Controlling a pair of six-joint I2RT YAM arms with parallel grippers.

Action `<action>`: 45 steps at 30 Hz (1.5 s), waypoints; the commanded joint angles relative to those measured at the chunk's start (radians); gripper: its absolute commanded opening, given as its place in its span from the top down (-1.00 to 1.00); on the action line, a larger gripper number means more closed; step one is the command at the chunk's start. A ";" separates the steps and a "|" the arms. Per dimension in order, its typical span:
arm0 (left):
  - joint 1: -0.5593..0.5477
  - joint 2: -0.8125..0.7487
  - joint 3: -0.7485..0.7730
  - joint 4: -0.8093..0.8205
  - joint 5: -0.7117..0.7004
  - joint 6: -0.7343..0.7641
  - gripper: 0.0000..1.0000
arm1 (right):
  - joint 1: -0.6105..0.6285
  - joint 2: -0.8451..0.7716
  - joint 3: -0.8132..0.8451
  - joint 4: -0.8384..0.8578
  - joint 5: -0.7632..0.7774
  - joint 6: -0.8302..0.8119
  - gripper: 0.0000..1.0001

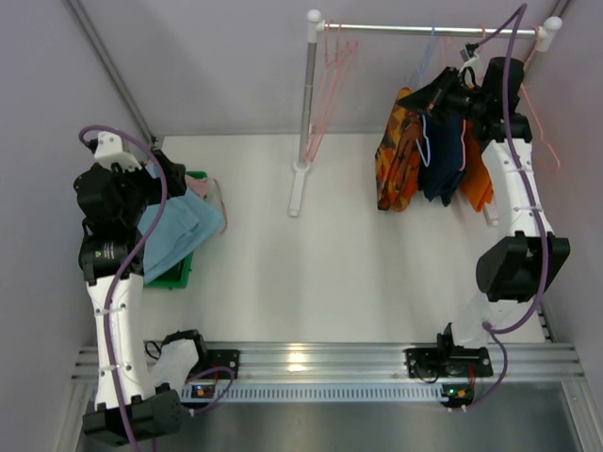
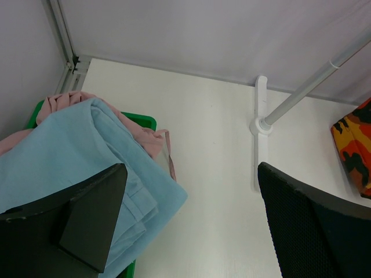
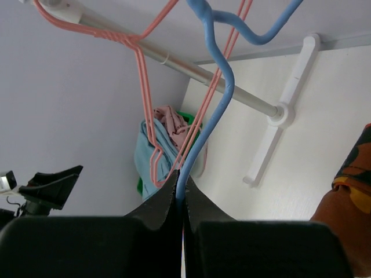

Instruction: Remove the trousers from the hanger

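Orange-and-red patterned trousers (image 1: 398, 155), navy trousers (image 1: 443, 162) and plain orange trousers (image 1: 477, 179) hang from the rail (image 1: 415, 28) at the back right. My right gripper (image 1: 445, 94) is up beside them. In the right wrist view it (image 3: 181, 194) is shut on the blue hanger (image 3: 215, 87). Light blue trousers (image 1: 179, 231) lie over dusty pink trousers (image 1: 200, 185) in a green bin (image 1: 174, 276) at the left. My left gripper (image 2: 191, 226) is open and empty, above the edge of the light blue trousers (image 2: 75, 150).
Empty pink hangers (image 3: 145, 75) hang on the rail (image 3: 191, 66) to the left of the blue one. The rail's white stand (image 1: 300, 179) is at the back middle, with a second foot (image 1: 491, 215) at the right. Grey walls close in on both sides.
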 commanded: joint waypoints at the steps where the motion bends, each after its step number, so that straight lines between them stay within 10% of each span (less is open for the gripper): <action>1: 0.004 -0.021 -0.005 0.058 0.011 -0.003 -0.98 | -0.008 -0.082 0.004 0.329 -0.056 0.129 1.00; 19: 0.004 -0.044 -0.021 0.143 0.030 -0.003 -0.98 | -0.008 -0.211 0.070 0.578 -0.033 0.181 1.00; 31: -0.012 0.049 0.129 0.222 0.197 0.029 -0.98 | -0.008 -0.499 -0.177 0.559 0.021 0.144 1.00; 45: -0.968 0.212 0.204 0.389 -0.421 0.465 -0.98 | -0.006 -0.717 -0.308 0.443 0.148 0.174 1.00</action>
